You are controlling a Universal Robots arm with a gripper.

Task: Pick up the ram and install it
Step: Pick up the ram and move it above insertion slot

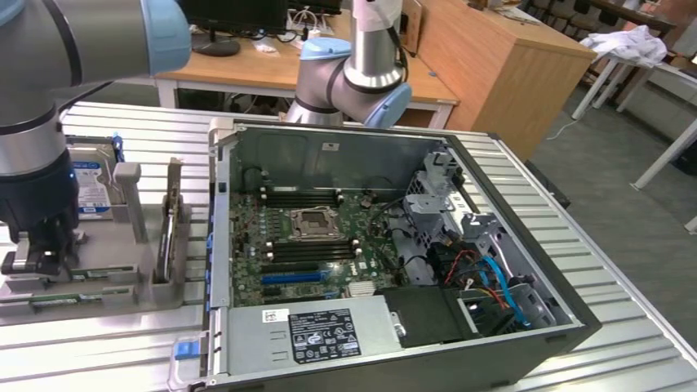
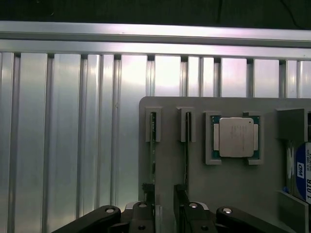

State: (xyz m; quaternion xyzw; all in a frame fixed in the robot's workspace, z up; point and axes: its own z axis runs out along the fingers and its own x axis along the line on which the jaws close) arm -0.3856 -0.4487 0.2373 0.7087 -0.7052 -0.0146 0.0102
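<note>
Two ram sticks stand on edge in slots of a grey holder plate (image 2: 170, 170): one ram (image 2: 153, 145) and a second ram (image 2: 185, 150), thin green strips seen from above. My gripper (image 2: 165, 213) hangs just over their near ends, open, with one dark finger (image 2: 146, 213) beside the first stick and the other close to the second; nothing is held. In the exterior view the gripper (image 1: 38, 263) sits low over the holder (image 1: 120, 282) at the exterior view's left, where a green ram edge (image 1: 60, 302) shows.
An open computer case (image 1: 381, 245) lies to the exterior view's right of the holder, with black memory slots (image 1: 305, 198) beside the processor socket (image 1: 316, 220). On the holder sit a processor (image 2: 235, 138) and a hard drive (image 1: 93, 184). Ribbed metal tabletop (image 2: 63, 136) surrounds the holder.
</note>
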